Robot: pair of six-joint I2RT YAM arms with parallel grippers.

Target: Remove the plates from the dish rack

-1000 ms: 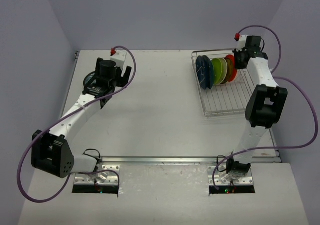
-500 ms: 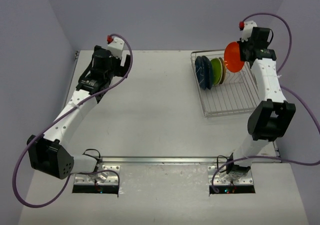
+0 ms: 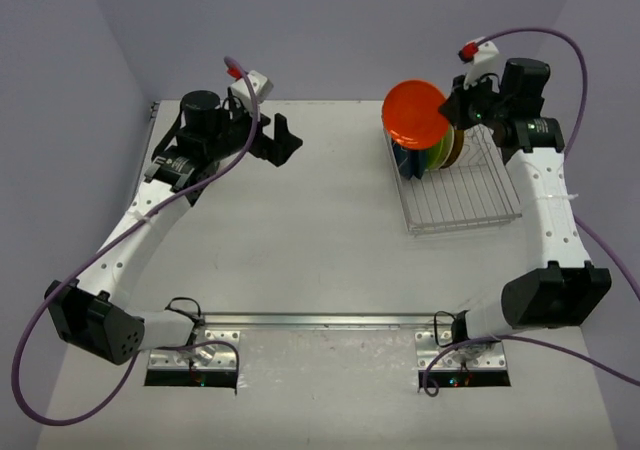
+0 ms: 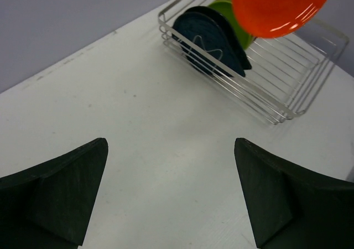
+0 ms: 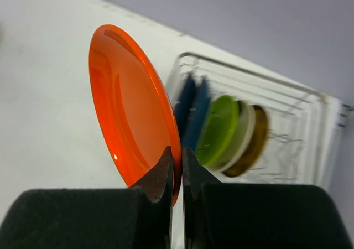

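My right gripper [image 3: 452, 113] is shut on the rim of an orange-red plate [image 3: 413, 114], held in the air above the left end of the silver wire dish rack [image 3: 470, 202]; the wrist view shows the plate [image 5: 130, 110] pinched on edge. In the rack stand dark blue plates [image 3: 404, 158], lime green plates [image 3: 437, 150] and a yellow-brown one [image 3: 456, 144]; they also show in the right wrist view as the blue [image 5: 193, 113], green [image 5: 218, 128] and brown [image 5: 251, 141] plates. My left gripper [image 3: 283, 141] is open and empty, raised over the table's far left middle, facing the rack [image 4: 276, 66].
The white table [image 3: 300, 240] runs from the arm bases to the back wall. Purple cables loop off both arms. The rack's near half holds only bare wire.
My right gripper has lifted the orange-red plate out of the rack and carried it up and to the left. My left gripper has risen and swung right, toward the rack.
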